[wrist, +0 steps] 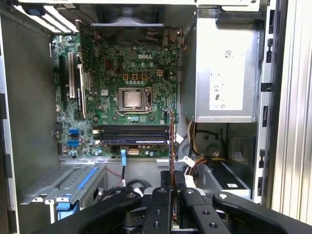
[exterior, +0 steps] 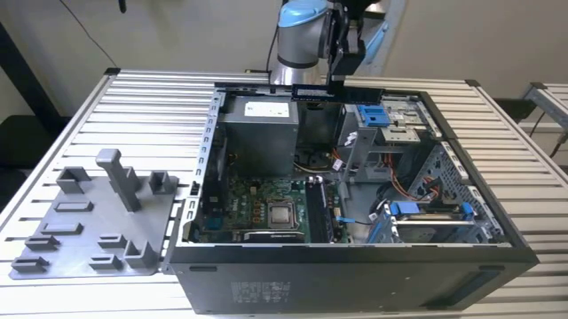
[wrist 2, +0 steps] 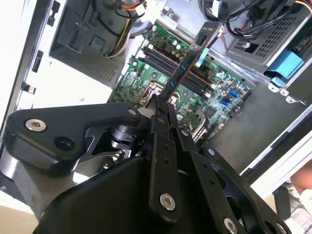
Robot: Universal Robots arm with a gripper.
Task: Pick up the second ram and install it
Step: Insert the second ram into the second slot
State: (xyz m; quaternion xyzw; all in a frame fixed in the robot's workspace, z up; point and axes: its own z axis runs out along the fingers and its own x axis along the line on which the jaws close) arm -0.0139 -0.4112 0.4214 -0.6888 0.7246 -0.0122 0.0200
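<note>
- My end effector [wrist 2: 162, 103] is clamped on the second ram [wrist 2: 191, 57], fingers pressed to both of its faces.
- Ram is held in the air, level, above the rim of the open computer case [exterior: 355, 279], near the power supply [exterior: 257, 133].
- In the first wrist view, the ram is edge-on over the end of the memory slots [wrist: 131, 134] on the motherboard [wrist: 141, 63], not seated.
- Case sits on the slatted desk [exterior: 151, 113], with a grey fixture tray [exterior: 89, 219] just beside it at the exterior view's left.

your worktop [exterior: 133, 113]: ribbed bare metal, matt silver | case [exterior: 355, 282]: dark painted metal, matt | fixture tray [exterior: 80, 226]: dull grey plastic | jaws: black, semi-gloss, shiny screw heads | second ram [wrist 2: 192, 56]: dark board, slight sheen | motherboard [wrist: 112, 78]: green, glossy-ish | power supply [wrist: 224, 83]: bare grey sheet metal
</note>
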